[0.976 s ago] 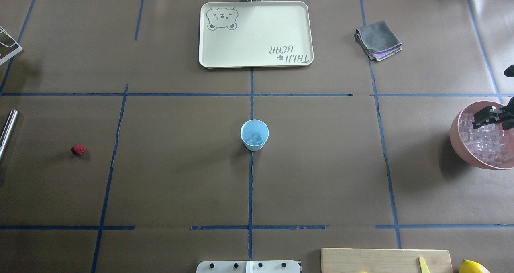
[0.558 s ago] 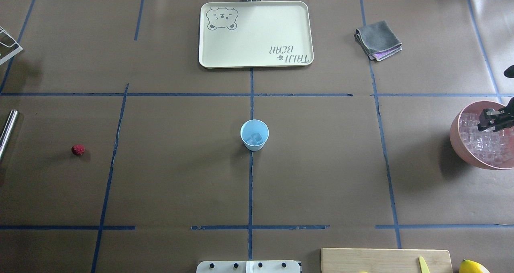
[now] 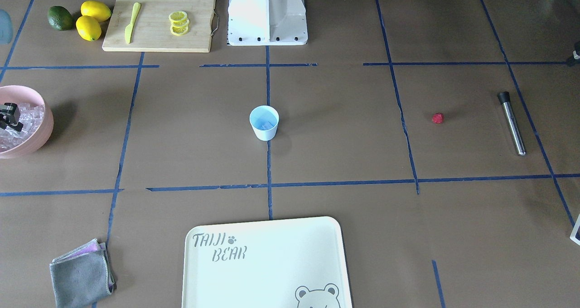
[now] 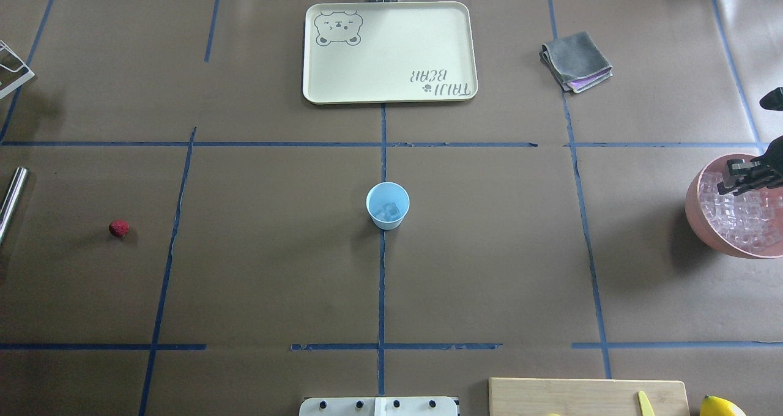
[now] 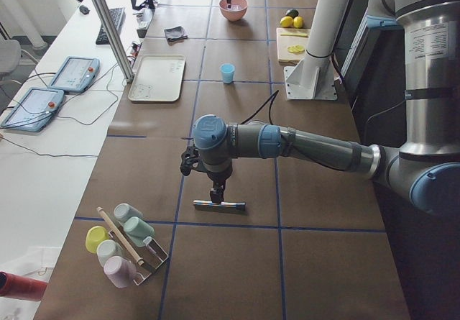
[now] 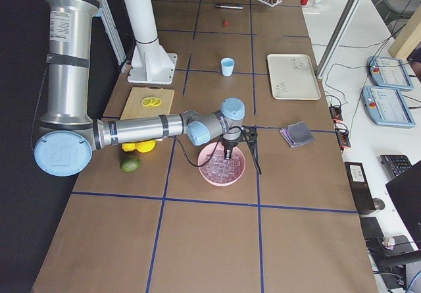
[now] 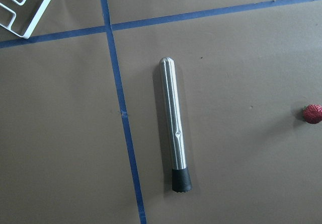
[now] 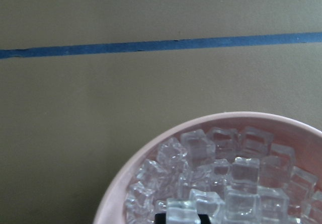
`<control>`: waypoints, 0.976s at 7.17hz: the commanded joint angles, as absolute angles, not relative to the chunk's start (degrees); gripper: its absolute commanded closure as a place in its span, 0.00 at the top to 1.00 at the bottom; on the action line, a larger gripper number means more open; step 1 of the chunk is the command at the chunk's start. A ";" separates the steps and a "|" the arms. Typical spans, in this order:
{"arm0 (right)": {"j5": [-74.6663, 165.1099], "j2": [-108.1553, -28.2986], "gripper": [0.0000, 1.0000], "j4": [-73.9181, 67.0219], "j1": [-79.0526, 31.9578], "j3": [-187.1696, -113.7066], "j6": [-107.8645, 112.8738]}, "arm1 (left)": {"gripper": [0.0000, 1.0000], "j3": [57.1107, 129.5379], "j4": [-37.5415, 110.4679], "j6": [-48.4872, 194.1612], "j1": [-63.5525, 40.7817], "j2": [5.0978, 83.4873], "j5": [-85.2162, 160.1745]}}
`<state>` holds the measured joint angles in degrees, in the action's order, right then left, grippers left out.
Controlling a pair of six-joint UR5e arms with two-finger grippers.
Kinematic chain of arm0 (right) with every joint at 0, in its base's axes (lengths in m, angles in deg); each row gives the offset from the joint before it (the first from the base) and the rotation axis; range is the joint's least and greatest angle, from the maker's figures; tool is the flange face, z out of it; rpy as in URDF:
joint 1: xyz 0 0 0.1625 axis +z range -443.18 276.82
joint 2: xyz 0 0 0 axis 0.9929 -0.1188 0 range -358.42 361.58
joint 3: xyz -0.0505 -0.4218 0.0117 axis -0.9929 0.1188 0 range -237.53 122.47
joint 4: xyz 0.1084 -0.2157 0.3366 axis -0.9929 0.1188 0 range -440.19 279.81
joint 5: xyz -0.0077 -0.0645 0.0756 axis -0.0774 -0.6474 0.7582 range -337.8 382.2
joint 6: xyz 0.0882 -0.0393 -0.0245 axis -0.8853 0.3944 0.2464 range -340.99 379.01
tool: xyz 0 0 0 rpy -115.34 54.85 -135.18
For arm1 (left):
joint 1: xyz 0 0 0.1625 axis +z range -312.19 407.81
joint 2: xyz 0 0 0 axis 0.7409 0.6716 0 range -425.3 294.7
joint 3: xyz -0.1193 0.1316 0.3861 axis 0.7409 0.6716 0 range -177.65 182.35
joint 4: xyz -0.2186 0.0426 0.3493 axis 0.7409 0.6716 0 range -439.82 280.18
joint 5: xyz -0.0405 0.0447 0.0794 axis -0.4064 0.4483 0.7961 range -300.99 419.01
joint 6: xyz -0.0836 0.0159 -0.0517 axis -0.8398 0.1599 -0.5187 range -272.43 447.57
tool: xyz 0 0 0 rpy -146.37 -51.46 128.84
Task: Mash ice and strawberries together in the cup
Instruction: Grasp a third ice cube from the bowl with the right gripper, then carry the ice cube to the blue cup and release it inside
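Observation:
The light-blue cup [image 4: 387,205] stands at the table's middle with a few ice cubes [image 4: 390,210] in it. The red strawberry [image 4: 119,228] lies alone far to the left; it also shows in the left wrist view [image 7: 312,114]. My right gripper [image 4: 743,177] is down in the pink bowl [image 4: 694,202] of ice [image 8: 241,173], and its tips close tightly on both sides of one cube [image 8: 183,209]. My left gripper [image 5: 215,194] hangs over a steel muddler [image 7: 174,123]; I cannot tell whether it is open or shut.
A cream tray [image 4: 389,52] and a folded grey cloth [image 4: 576,61] lie at the far side. A cutting board [image 3: 158,22] with lemon slices and a knife, lemons [image 3: 90,20] and a lime sit near the base. A rack of cups [image 5: 126,244] stands at the left end.
My right gripper has stayed at about the same height in the pink bowl's ice and shifted slightly toward the far rim. The cup and strawberry have not moved.

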<state>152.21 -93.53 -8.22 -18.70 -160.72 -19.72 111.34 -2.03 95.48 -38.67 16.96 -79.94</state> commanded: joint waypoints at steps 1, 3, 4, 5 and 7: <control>154.29 -91.95 0.00 -7.16 -18.93 -169.20 -29.09 | 1.00 111.34 -2.03 95.48 -38.67 16.96 -79.94; 156.93 -83.98 0.00 -7.69 -23.03 -171.34 -47.27 | 1.00 111.34 -2.03 95.48 -38.67 16.96 -79.94; 155.80 -77.76 0.00 -7.60 -27.24 -171.26 -57.79 | 1.00 111.25 -2.03 95.48 -38.67 16.96 -79.94; 152.40 -73.00 0.00 -7.60 -31.54 -171.26 -65.64 | 1.00 111.16 -2.03 95.48 -38.67 16.96 -79.94; 137.77 -62.63 0.00 -7.07 -46.02 -168.12 -78.41 | 1.00 111.08 -2.03 95.48 -38.67 17.05 -79.94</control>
